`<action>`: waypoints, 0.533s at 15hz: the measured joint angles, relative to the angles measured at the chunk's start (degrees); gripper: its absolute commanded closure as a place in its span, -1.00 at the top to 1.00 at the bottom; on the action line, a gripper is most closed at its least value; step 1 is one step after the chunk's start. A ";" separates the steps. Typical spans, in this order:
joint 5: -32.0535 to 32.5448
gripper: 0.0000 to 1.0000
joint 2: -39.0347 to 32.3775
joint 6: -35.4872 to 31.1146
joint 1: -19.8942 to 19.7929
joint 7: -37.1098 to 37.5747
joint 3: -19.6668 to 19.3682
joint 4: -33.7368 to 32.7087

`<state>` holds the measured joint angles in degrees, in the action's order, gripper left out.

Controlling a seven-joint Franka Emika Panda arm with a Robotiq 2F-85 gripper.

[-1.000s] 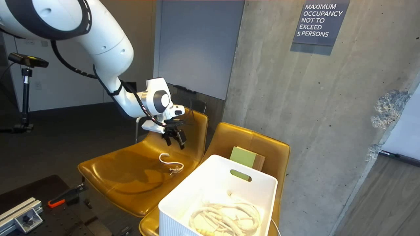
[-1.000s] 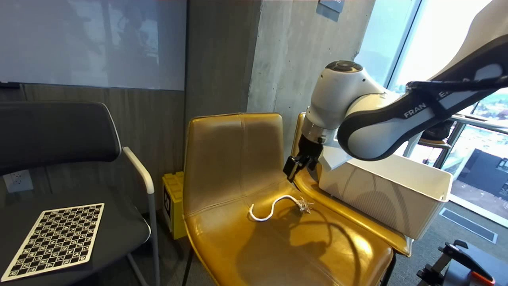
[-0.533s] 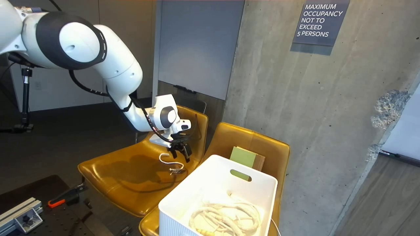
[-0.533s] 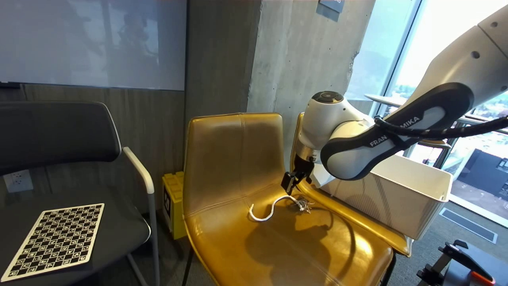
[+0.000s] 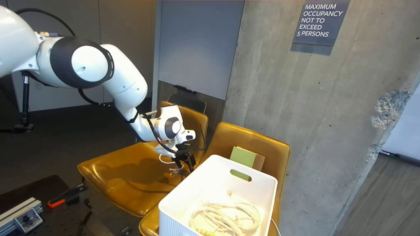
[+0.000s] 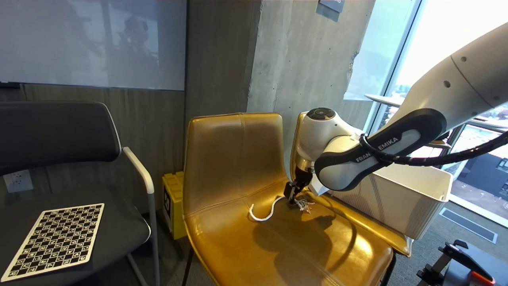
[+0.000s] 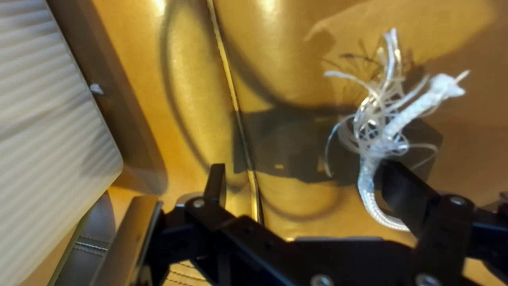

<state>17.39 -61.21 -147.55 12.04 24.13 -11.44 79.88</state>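
My gripper [image 7: 306, 174] is open, pointing down, low over a mustard leather chair [image 6: 238, 254], with nothing held between its fingers. Below it lies a short white braided cord [image 7: 383, 214] with a frayed end. In the wrist view the cord passes close by the right finger [image 7: 408, 194], which covers part of it; whether they touch I cannot tell. The cord [image 6: 260, 219] curves in an S over the seat in an exterior view, the gripper [image 6: 291, 194] hiding a piece near the frayed end. Elsewhere the gripper [image 5: 185, 165] partly covers the cord [image 5: 163, 160].
Beside the gripper, a white ribbed bin [image 5: 210, 173] stands on a second mustard chair [image 5: 275, 147], with loops of pale rope [image 5: 226, 218] inside. A green book [image 5: 242, 156] leans behind it. A dark chair [image 6: 51, 135] bears a checkered board [image 6: 59, 234].
The arm has come down toward the seat, bringing the open gripper from well above the cord to close over its frayed end. Cord and bin stay where they were.
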 measured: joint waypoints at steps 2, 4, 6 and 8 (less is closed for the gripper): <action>-0.07 0.57 -0.89 0.05 0.01 0.00 -0.07 -0.69; -0.15 0.39 -1.19 0.05 0.11 0.00 -0.07 -0.97; -0.34 0.09 -1.33 0.05 0.32 0.00 -0.05 -1.16; -0.50 -0.21 -1.45 0.22 0.60 0.00 -0.08 -1.37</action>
<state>16.89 -62.66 -147.33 12.64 24.13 -11.53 78.51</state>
